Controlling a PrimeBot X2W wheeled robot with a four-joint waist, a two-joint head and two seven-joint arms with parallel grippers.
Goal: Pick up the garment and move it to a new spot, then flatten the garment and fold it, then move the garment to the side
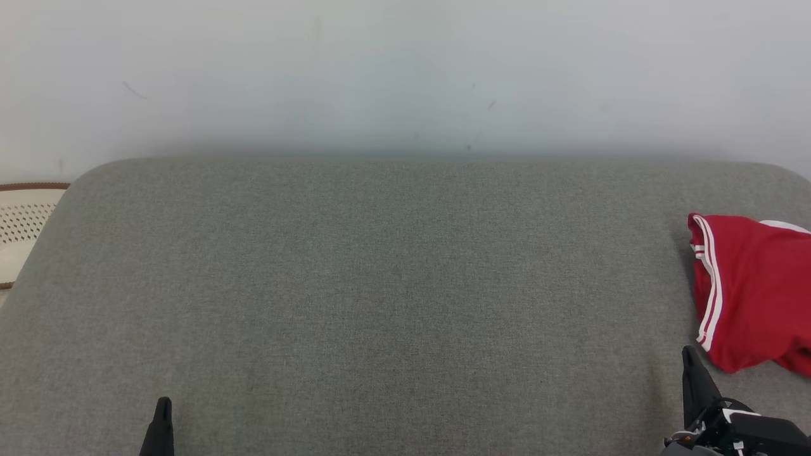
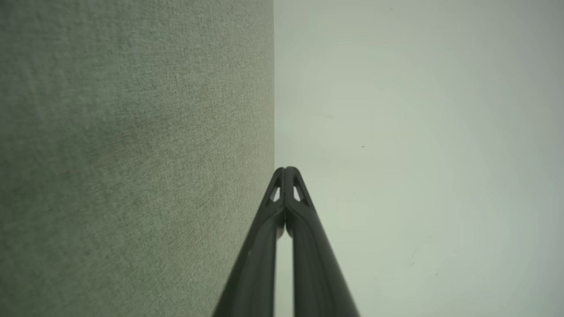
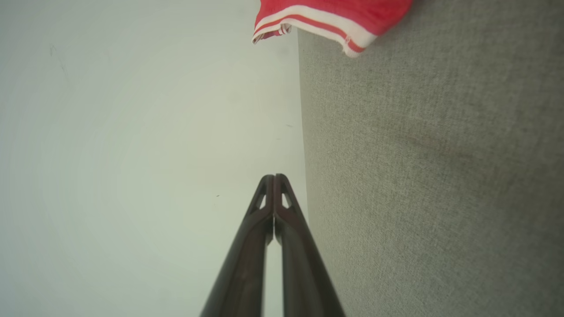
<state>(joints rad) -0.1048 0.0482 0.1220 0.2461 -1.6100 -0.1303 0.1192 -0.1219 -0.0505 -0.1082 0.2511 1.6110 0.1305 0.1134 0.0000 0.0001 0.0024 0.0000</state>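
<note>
The left claw (image 1: 163,405) is seen fully closed with nothing held, low at the near left of the grey fabric surface (image 1: 380,285). The right claw (image 1: 688,352) is likewise closed and empty at the near right. Just beyond it and to its right, untouched, the red garment (image 1: 747,297) with white stripes is seen lying crumpled at the surface's right edge.

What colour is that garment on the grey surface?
Red with white stripes along its edge, best seen in the head view.
</note>
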